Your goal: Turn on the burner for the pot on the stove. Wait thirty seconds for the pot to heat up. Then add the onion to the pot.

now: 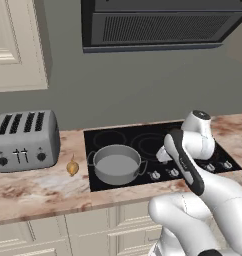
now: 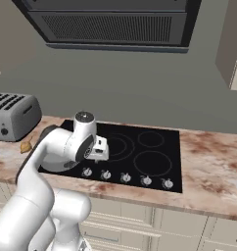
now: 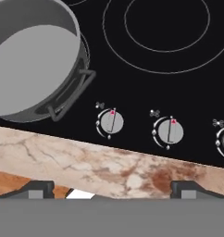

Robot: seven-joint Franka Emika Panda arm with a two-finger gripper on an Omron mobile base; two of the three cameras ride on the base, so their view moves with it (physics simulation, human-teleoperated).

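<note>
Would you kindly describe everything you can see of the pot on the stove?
The pot is wide, shallow and round, of what looks like plain grey metal, with a darker outer wall and a lighter flat inside that looks empty. It has no lid. Two thin loop handles stick out from opposite sides. It stands upright on the front left area of the black stove, just behind the row of knobs. Nothing else touches it; the onion lies apart on the counter to its left, and the hand is clear of it.
</note>
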